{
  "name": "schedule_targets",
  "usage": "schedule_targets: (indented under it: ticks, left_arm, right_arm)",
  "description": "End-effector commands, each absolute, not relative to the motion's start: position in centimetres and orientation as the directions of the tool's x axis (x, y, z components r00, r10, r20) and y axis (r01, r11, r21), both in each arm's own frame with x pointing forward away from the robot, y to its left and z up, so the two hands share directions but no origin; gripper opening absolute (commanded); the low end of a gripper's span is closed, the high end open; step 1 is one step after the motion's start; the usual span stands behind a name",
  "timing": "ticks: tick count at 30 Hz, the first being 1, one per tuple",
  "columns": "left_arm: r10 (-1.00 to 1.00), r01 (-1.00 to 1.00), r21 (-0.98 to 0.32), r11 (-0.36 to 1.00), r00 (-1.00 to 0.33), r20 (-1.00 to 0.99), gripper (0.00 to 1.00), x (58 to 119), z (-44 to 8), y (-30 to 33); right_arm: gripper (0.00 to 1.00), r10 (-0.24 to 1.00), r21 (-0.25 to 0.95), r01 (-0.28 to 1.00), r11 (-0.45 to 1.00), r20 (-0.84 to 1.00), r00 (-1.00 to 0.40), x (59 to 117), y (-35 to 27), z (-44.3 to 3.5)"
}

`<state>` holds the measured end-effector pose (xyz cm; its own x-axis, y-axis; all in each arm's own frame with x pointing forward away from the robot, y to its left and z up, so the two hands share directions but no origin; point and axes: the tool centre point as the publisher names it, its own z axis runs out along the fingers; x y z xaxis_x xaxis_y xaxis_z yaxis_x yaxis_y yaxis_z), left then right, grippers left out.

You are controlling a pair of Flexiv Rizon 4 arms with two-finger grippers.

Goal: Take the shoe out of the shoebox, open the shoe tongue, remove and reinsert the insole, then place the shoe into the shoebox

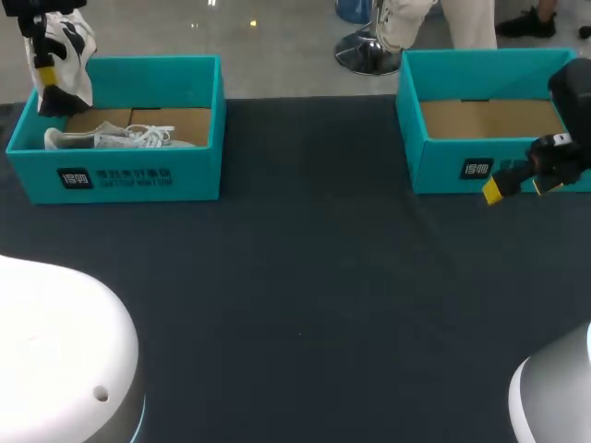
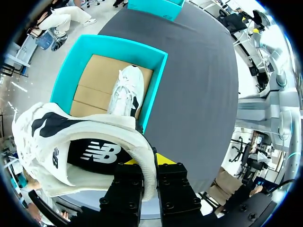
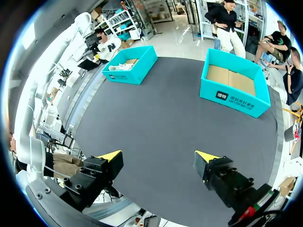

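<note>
My left gripper [image 1: 46,69] hangs above the back left corner of the left teal shoebox [image 1: 120,175], shut on a white and black shoe [image 1: 72,51]. In the left wrist view the gripper [image 2: 150,165] pinches the heel collar of this shoe [image 2: 61,132], whose black insole [image 2: 97,153] shows inside. Below it a second white shoe [image 2: 125,92] lies on the brown floor of the box [image 2: 158,78]; the same shoe [image 1: 111,138] appears in the head view. My right gripper [image 1: 520,187] stands open in front of the right teal shoebox [image 1: 443,171], holding nothing [image 3: 158,156].
The right shoebox [image 3: 232,97] holds only its brown cardboard floor. The left shoebox [image 3: 130,71] sits far across the dark table [image 1: 305,277] from my right gripper. A wide dark stretch lies between the two boxes.
</note>
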<state>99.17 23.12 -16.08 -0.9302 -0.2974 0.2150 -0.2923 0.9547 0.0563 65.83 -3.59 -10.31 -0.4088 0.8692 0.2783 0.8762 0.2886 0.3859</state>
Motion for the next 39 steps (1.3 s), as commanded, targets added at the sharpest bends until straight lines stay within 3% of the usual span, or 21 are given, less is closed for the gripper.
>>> schedule_targets:
  ticks: [1,21,39]
  left_arm:
    - [-0.296,-0.291,0.056,0.955,-0.931,0.214,0.00,99.2,-15.9,23.2]
    - [-0.296,-0.291,0.056,0.955,-0.931,0.214,0.00,99.2,-15.9,23.2]
    - [0.167,0.176,0.045,0.983,-0.973,0.160,0.00,101.4,-16.4,26.5]
  right_arm:
    - [1.00,0.869,0.378,0.879,0.291,0.279,-0.408,66.3,-3.4,-10.2]
    - [1.00,0.869,0.378,0.879,0.291,0.279,-0.408,66.3,-3.4,-10.2]
    - [1.00,0.869,0.378,0.879,0.291,0.279,-0.408,66.3,-3.4,-10.2]
